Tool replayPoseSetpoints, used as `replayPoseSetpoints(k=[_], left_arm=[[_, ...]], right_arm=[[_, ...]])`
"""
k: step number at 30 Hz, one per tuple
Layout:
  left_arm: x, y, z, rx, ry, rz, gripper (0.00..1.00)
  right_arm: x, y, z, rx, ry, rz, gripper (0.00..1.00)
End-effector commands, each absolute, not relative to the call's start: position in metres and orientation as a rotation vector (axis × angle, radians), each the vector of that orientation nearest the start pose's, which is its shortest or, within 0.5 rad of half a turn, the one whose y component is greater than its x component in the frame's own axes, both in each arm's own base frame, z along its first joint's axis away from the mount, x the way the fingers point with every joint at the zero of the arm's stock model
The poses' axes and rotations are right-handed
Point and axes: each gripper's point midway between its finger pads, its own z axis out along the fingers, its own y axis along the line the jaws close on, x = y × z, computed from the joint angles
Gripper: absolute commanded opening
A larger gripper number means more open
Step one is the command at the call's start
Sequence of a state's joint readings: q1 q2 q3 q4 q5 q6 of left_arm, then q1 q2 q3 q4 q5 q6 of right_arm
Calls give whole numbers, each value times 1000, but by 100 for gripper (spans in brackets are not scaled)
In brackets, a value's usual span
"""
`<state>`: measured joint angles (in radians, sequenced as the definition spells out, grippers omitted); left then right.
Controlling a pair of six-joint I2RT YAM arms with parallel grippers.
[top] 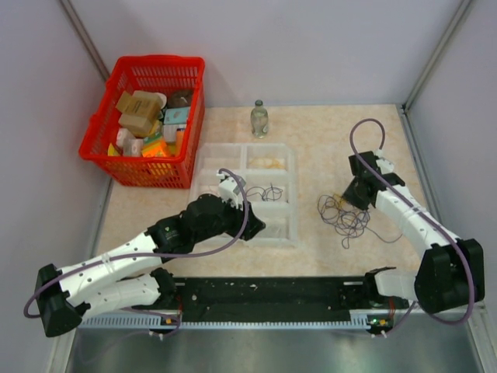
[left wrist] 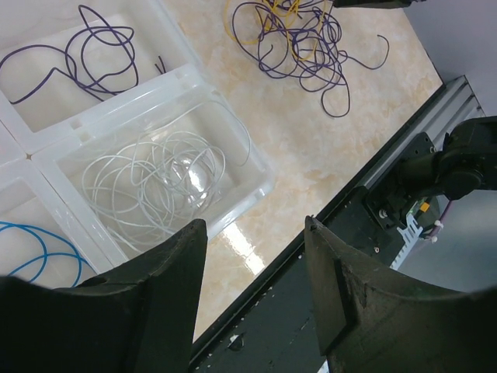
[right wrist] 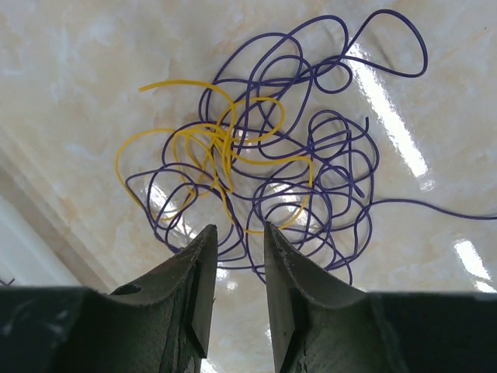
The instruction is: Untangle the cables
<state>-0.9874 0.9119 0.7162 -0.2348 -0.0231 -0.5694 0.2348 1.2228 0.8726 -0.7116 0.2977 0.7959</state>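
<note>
The cables (top: 342, 215) lie as a loose tangle on the beige table, right of the tray: mostly dark purple loops (right wrist: 326, 155) with a yellow strand (right wrist: 203, 140) woven through. The tangle also shows at the top of the left wrist view (left wrist: 299, 43). My right gripper (top: 346, 197) hovers just above the tangle's far edge, its jaws (right wrist: 239, 230) a narrow gap apart with nothing between them. My left gripper (top: 255, 228) hangs over the near right corner of the clear tray, jaws (left wrist: 255, 233) partly open and empty.
A clear divided tray (top: 289, 203) holds sorted wires: white coils (left wrist: 155, 179), a purple wire (left wrist: 81, 58), a blue one (left wrist: 35, 237). A red basket (top: 101, 124) of packages stands far left, a small bottle (top: 258, 118) at the back. A black rail (top: 264, 299) runs along the near edge.
</note>
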Motion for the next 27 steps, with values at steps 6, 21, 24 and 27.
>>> replayPoseSetpoints(k=[6, 21, 24, 27], left_arm=[[159, -293, 232, 466, 1987, -1054, 57], [188, -351, 283, 439, 1891, -1264, 59], [207, -369, 299, 393, 1881, -1367, 59], [226, -388, 308, 344, 1861, -1567, 61]], right_arm=[[318, 45, 86, 808, 2406, -54, 21], [324, 64, 90, 435, 2434, 91, 0], [301, 83, 130, 275, 2312, 290, 0], [277, 95, 150, 164, 2246, 418, 0]])
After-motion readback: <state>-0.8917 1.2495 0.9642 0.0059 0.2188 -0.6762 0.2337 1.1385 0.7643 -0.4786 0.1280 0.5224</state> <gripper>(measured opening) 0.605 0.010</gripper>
